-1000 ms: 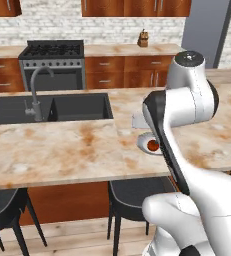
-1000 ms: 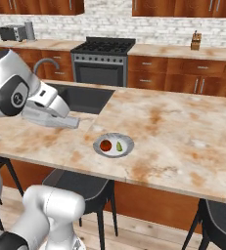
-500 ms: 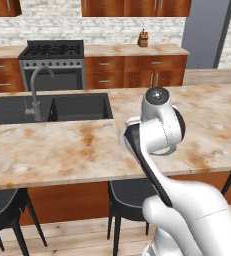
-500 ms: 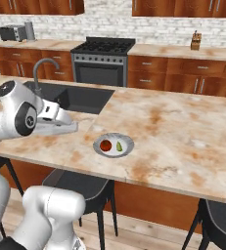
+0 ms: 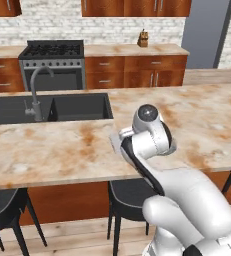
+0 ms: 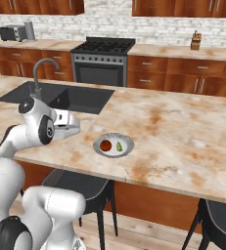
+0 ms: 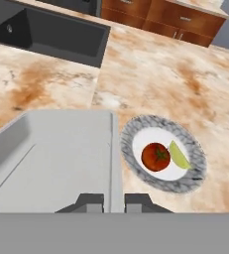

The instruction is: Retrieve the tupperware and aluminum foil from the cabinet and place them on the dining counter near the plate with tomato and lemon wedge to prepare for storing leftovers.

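White robot arm with dark joints

The arm (image 5: 187, 200) is made of smooth, glossy white rounded shells, with black bands at the joints and a round grey cap on its upper joint; two small dark grey finger tips (image 7: 91, 201) have squared ends.

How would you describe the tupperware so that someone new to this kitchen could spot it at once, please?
Start at the dining counter and find the dark sink. Nearer the robot, the gripper is shut on the tupperware's rim. It is pale grey, shallow and rectangular, unlike the round plate beside it.
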### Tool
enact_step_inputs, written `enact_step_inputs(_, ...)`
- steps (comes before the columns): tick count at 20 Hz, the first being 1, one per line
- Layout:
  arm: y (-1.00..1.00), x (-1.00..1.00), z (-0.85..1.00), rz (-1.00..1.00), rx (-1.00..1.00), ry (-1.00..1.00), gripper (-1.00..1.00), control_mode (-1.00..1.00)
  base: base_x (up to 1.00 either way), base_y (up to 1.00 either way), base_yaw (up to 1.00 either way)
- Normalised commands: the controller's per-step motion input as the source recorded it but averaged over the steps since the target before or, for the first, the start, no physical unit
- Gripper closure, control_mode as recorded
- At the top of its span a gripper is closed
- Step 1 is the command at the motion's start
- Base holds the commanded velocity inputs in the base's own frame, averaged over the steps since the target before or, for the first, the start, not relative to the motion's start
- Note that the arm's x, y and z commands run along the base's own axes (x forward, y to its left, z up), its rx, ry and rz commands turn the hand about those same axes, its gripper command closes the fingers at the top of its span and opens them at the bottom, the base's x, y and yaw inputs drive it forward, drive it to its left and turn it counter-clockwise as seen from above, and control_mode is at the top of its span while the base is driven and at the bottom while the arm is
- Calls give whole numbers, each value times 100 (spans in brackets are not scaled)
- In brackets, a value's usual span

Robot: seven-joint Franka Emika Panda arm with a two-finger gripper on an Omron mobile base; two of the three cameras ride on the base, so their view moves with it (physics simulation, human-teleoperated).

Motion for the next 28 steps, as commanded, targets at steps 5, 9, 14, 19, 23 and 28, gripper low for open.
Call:
enact_step_inputs(5,0,58,-53,-6,-2,0,100,-100,0,0,0)
enact_step_inputs(9,0,57,-53,-4,-1,0,100,-100,0,0,0)
enact_step_inputs(14,0,51,-52,-2,0,0,100,-100,0,0,0)
enact_step_inputs(19,0,52,-50,-1,0,0,100,-100,0,0,0)
enact_step_inputs(23,0,57,-46,-2,0,0,-100,-100,0,0,0)
enact_step_inputs(28,0,20,-2,-4,0,0,-100,-100,0,0,0)
